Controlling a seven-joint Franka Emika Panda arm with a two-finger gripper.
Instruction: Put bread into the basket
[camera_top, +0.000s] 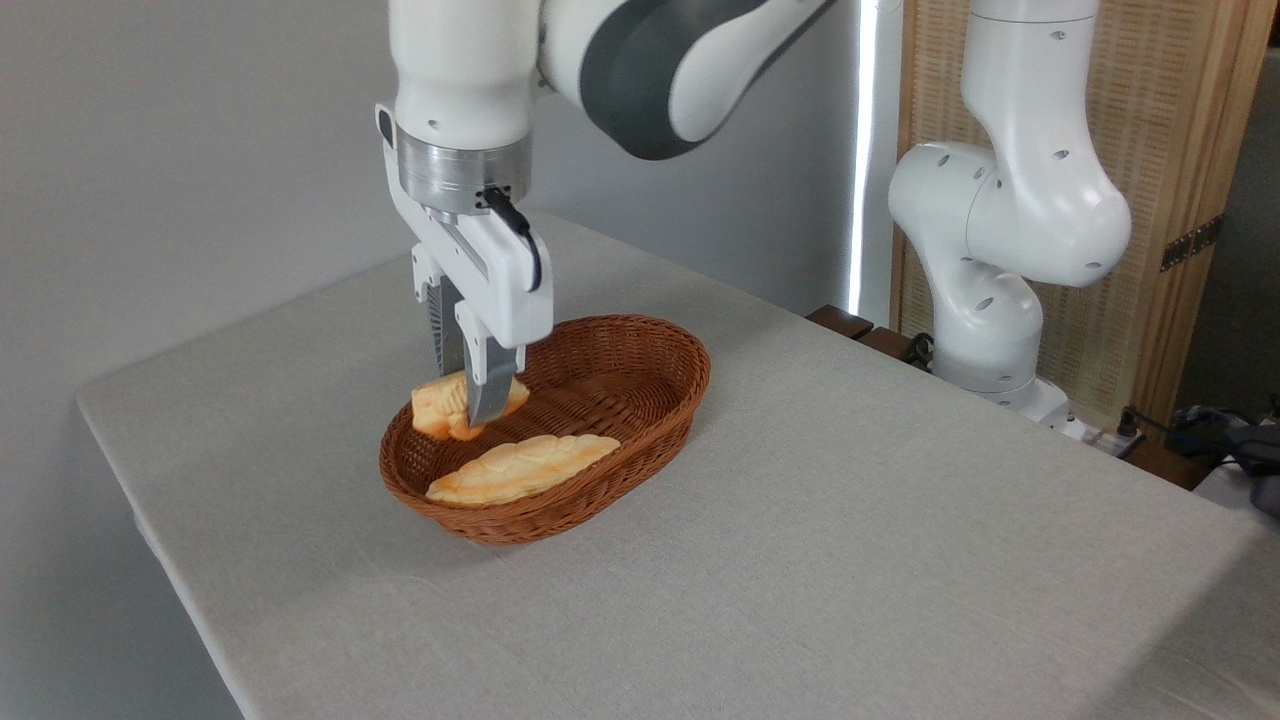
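The small golden-orange bread bun (447, 407) hangs pinched between the two fingers of my gripper (468, 404), which is shut on it. It hovers over the left end of the oval reddish-brown wicker basket (640, 395), just above the rim. The near finger (490, 385) covers part of the bun. The basket sits on the grey table (800, 560), left of centre.
A long flat leaf-shaped golden loaf (520, 468) lies inside the basket along its near side. The arm's white base (985, 330) stands at the table's far right edge, in front of a wooden screen (1180, 200). Cables lie at the right edge.
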